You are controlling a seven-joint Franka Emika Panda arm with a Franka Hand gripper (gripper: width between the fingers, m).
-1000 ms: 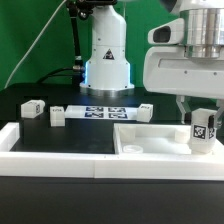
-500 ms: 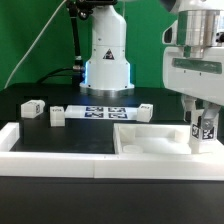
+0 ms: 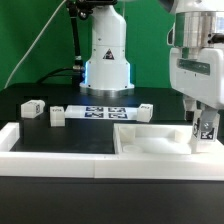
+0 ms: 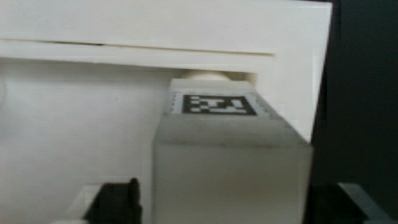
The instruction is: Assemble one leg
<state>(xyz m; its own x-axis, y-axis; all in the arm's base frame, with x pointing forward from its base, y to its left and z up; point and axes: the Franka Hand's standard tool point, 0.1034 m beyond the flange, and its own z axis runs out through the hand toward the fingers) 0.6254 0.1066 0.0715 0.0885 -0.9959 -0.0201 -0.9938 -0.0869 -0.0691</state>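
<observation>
My gripper (image 3: pixel 205 124) is opening around a white leg (image 3: pixel 205 132) with a black-and-white tag, standing upright on the far corner of the large white square panel (image 3: pixel 150 145) on the exterior view's right. In the wrist view the leg (image 4: pixel 222 140) fills the middle between my dark fingers (image 4: pixel 118 200), its tagged end against a round boss on the panel (image 4: pixel 107 100) near the raised edge. Three more legs lie on the black table: one (image 3: pixel 30 108) at the exterior view's left, one (image 3: pixel 57 116) beside it, one (image 3: pixel 145 110) behind the panel.
The marker board (image 3: pixel 100 111) lies flat between the loose legs. A white raised frame (image 3: pixel 60 155) runs along the front of the table. The robot base (image 3: pixel 107 60) stands behind with a cable at the exterior view's left.
My gripper has turned and begun to open around the leg at the panel's corner.
</observation>
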